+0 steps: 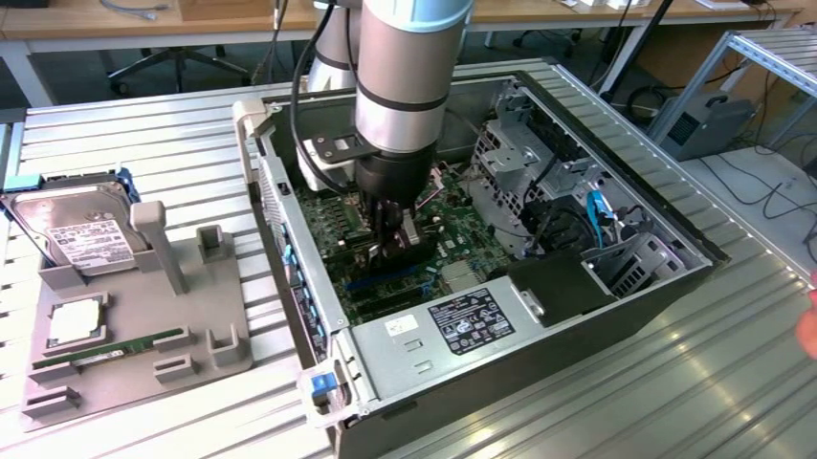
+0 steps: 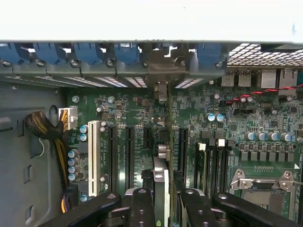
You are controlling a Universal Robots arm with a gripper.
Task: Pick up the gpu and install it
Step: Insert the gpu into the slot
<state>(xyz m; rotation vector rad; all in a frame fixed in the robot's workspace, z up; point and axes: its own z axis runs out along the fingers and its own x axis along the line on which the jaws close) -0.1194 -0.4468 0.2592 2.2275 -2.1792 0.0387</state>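
The gpu [image 2: 161, 171] shows edge-on in the wrist view as a thin dark card standing upright over the green motherboard [image 2: 137, 109], among the black expansion slots. Its metal bracket end [image 2: 161, 90] reaches the case's rear slot openings. My gripper [image 2: 163, 208] is shut on the card, one black finger [image 2: 142, 208] on each side. In the exterior view the gripper [image 1: 390, 241] is low inside the open computer case [image 1: 664, 277], holding the gpu [image 1: 406, 232] just above the motherboard [image 1: 447, 273]. Whether the card's edge sits in a slot is hidden.
A grey fixture tray [image 1: 128, 316] at the exterior view's left carries a hard drive [image 1: 77, 229], a processor [image 1: 77, 323] and a green RAM stick [image 1: 109, 352]. The power supply [image 1: 447, 330] and drive cage [image 1: 511, 163] crowd the case. A hand [image 1: 808, 335] shows at the right edge.
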